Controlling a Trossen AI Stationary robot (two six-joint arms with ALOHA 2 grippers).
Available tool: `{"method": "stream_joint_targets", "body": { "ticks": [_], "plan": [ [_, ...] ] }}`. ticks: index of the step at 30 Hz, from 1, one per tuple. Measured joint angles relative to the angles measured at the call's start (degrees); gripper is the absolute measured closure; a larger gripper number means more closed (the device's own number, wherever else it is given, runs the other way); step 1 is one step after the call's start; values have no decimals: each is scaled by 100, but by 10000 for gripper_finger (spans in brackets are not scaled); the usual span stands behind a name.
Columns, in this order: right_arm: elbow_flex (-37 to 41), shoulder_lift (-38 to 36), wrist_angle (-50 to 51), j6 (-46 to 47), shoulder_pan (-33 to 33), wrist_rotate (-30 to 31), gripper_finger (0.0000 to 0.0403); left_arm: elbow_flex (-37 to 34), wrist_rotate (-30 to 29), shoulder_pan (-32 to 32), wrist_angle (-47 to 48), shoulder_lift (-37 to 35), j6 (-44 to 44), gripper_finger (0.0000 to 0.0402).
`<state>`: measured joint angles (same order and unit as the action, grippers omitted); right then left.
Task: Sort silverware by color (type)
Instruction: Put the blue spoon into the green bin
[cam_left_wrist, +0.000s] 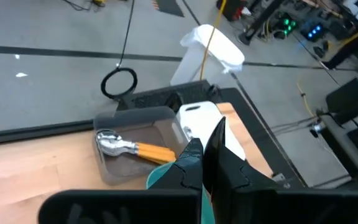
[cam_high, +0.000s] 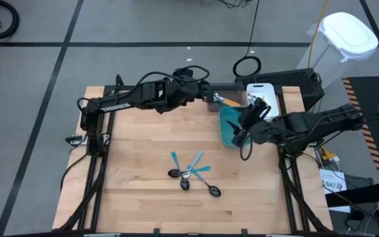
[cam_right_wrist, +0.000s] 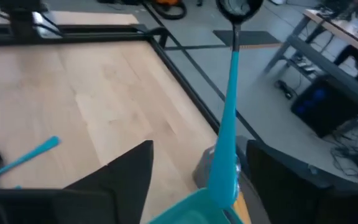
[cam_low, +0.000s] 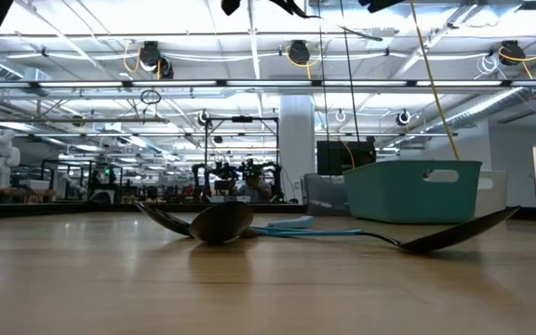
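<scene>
My right gripper [cam_high: 245,124] hovers open over the teal bin [cam_high: 229,131] at the table's right. A light-blue-handled utensil [cam_right_wrist: 230,118] stands on end between its fingers, with a gap on each side and its lower end at the bin's rim [cam_right_wrist: 194,205]. My left gripper [cam_high: 210,97] is shut on nothing above the gray bin [cam_left_wrist: 166,118] at the far edge. An orange-handled spoon [cam_left_wrist: 132,148] lies flat in that bin. Several blue-handled and dark utensils [cam_high: 193,174] lie in a loose pile on the table's near middle.
A white bin [cam_high: 263,92] stands at the far right, beside the gray bin. In the low view, dark spoons [cam_low: 221,221] and a blue handle [cam_low: 296,226] lie in front of the teal bin [cam_low: 415,191]. Bare wooden table [cam_high: 137,145] spreads to the left of the pile.
</scene>
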<state>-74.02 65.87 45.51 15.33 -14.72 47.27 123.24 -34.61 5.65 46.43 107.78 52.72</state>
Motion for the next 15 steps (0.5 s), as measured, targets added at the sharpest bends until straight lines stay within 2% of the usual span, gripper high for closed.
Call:
{"method": "stream_joint_targets", "body": {
  "ticks": [6,11,15],
  "plan": [
    [-2,113,354,448,156,56,125,0,-171,-15,-4,0,35,390],
    [-4,58,773,811,407,28,134,0,-165,-8,0,0,35,388],
    [-9,6,745,751,653,-289,143,-2,-154,0,-2,0,40,387]
  ]
}}
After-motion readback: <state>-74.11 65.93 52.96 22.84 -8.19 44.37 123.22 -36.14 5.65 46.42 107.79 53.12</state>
